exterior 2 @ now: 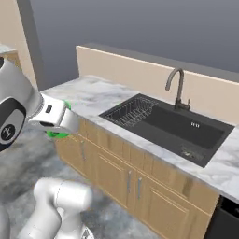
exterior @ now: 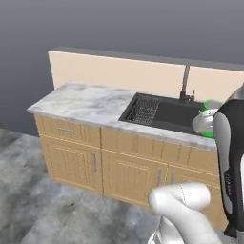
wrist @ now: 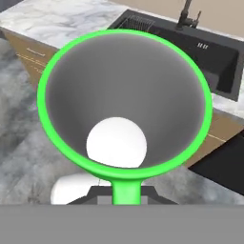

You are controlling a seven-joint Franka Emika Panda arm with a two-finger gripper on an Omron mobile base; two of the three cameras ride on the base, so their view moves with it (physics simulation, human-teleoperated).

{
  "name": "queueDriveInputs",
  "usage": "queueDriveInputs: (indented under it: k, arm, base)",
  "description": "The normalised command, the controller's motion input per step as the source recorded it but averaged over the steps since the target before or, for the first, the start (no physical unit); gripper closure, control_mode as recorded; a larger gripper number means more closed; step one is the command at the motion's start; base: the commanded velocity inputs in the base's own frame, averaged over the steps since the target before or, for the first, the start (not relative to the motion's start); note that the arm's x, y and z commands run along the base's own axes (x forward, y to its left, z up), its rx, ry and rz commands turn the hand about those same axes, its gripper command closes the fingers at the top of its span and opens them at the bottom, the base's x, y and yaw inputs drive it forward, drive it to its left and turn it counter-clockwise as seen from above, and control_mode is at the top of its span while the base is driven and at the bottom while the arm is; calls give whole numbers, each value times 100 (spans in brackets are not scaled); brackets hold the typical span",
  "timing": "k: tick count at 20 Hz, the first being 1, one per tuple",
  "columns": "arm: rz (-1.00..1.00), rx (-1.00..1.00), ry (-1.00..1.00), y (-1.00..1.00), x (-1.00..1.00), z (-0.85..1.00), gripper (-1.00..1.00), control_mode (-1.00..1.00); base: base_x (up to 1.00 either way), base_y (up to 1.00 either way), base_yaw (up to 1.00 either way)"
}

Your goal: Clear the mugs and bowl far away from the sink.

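Marble counter (exterior: 81, 102) along a cream wall, wooden cabinets (exterior 2: 121, 172) below, dark sink (exterior 2: 172, 126) set into the right half with a wire rack (exterior 2: 133, 112) and a curved faucet (exterior 2: 176, 88). Green mug (wrist: 124, 102) up in the air, clamped by its handle in the closed gripper (wrist: 125, 190), mouth facing the hand camera, grey inside. Carried off the counter, out in front of the cabinets. Bare marble stretch lies left of the sink, beyond the mug's rim and across the front edge. Likely next: turn away from the sink counter toward the open floor, mug still held.
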Motion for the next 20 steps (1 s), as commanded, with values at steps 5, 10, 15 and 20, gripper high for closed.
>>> queueDriveInputs:
  k: [5, 10, 15, 20]
  arm:
    - [0, 0, 0, 0, 0, 0, 100, 100]
    - [0, 0, 0, 0, 0, 0, 100, 100]
    - [0, 0, 0, 0, 0, 0, 100, 100]
    - [0, 0, 0, 0, 0, 0, 100, 100]
  base:
    - [0, 93, 76]
    - [0, 55, 91]
    - [0, 28, 98]
    - [0, 11, 100]
